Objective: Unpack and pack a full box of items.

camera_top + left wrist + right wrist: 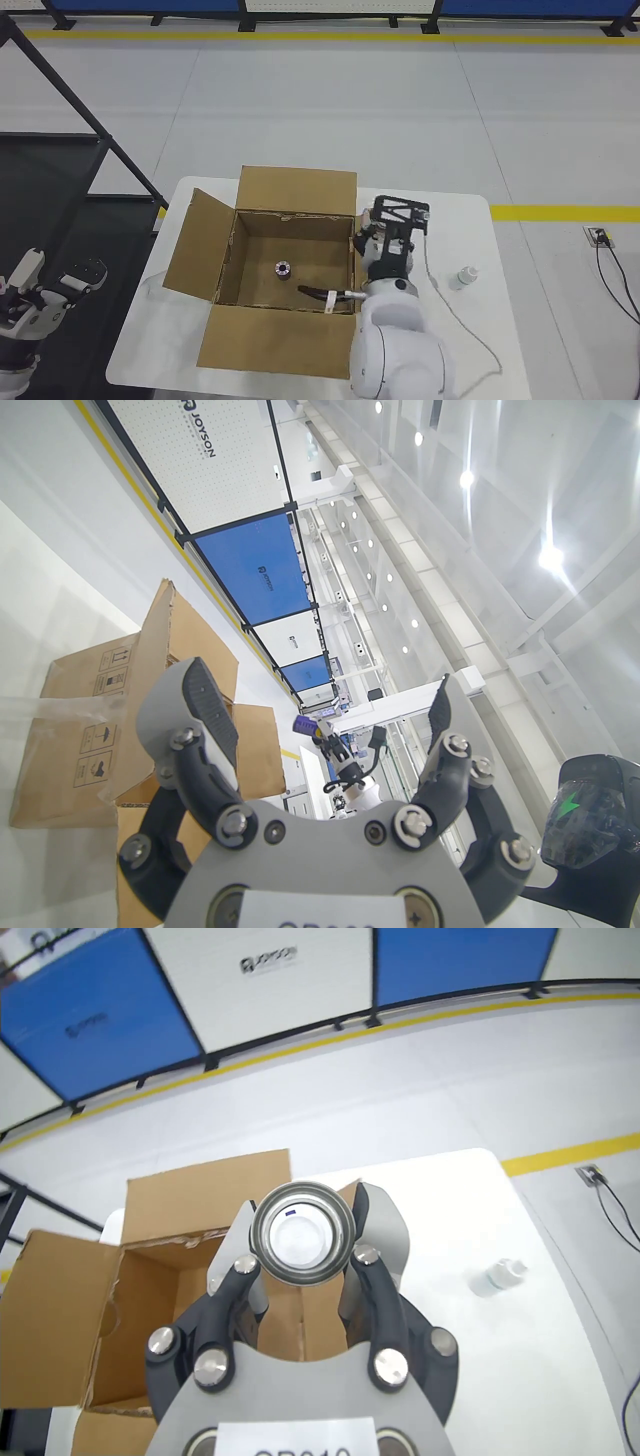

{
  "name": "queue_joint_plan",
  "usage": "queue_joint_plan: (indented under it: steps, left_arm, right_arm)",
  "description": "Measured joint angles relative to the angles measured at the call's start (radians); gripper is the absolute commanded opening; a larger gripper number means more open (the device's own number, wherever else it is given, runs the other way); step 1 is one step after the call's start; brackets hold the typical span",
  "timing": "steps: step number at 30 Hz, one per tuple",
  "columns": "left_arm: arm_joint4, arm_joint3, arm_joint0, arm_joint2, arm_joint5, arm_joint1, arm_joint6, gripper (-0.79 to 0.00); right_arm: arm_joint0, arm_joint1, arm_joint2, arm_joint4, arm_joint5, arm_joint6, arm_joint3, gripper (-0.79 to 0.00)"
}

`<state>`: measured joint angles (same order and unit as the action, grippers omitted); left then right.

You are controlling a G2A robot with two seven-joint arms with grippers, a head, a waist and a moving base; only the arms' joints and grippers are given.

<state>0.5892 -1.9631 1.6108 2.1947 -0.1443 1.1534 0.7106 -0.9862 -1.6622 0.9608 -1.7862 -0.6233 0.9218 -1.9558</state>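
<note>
Right gripper [306,1206] clamps a metal can [302,1240] over the box's [300,225] right wall, mid-frame in the top view. It looks rigid and slick, so I'd grip mid-body. Left gripper [320,680] gapes wide, lower left.

White table [462,228], rounded corners: open cardboard box [297,187] on left-centre; small white bottle [465,276] nr right edge, well apart from box.

The left end effector [320,690] and the right end effector [305,1228] are built alike: a pale grey metal plate bearing a white printed label, dark grey linkage arms pinned with shiny silver screws, and light grey fingers faced with black ribbed pads [205,695]. The glossy white rounded right arm [395,340] carries a black open-frame bracket [400,212] at its wrist.
</note>
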Motion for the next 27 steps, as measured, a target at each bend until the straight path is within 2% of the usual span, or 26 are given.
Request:
queue_joint_plan:
  steps: [6,9,17,23,27]
  left_arm:
    - [0.000,0.000,0.000,0.000,0.000,0.000,0.000,0.000]
    - [0.000,0.000,0.000,0.000,0.000,0.000,0.000,0.000]
    - [0.000,0.000,0.000,0.000,0.000,0.000,0.000,0.000]
    - [0.000,0.000,0.000,0.000,0.000,0.000,0.000,0.000]
    - [0.000,0.000,0.000,0.000,0.000,0.000,0.000,0.000]
  right_arm:
    - [0.245,-0.044,-0.030,0.209,0.135,0.089,0.356,-0.785]
    - [0.313,-0.060,-0.049,0.285,0.209,0.088,0.500,-0.785]
    - [0.373,-0.077,-0.052,0.350,0.354,0.013,0.780,-0.785]
    - [0.406,-0.094,-0.048,0.412,0.376,-0.043,0.947,-0.785]
    - [0.432,-0.108,-0.046,0.425,0.340,-0.106,1.056,-0.785]
